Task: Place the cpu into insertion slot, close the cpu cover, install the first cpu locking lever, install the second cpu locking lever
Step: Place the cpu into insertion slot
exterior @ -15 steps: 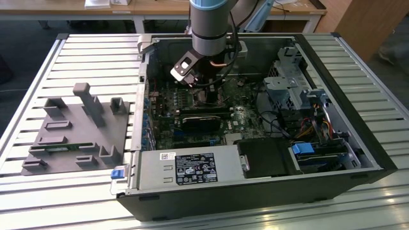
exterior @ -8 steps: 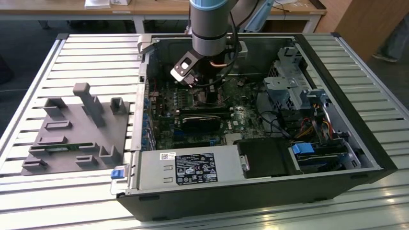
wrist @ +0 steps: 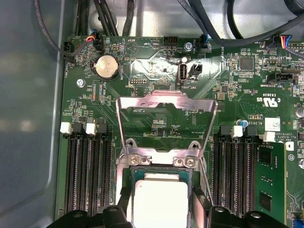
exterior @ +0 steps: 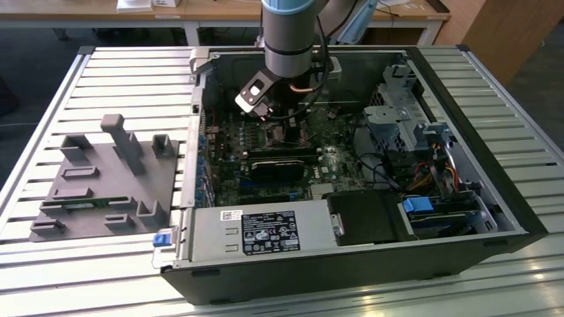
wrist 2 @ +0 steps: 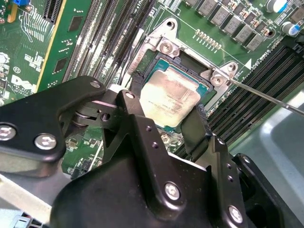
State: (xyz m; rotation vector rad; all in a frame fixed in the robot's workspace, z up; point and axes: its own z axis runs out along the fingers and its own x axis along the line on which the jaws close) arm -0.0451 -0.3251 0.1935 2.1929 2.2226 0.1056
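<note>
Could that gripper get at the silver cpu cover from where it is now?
Probably yes. The gripper is right over the cpu, and the cpu cover stands flipped open just beyond it, with nothing visible between them.

We see a silvery-grey cpu (wrist: 159,199), a shiny silver cpu cover (wrist: 166,100), a green motherboard (wrist: 237,90) and black memory slots (wrist: 90,175).
</note>
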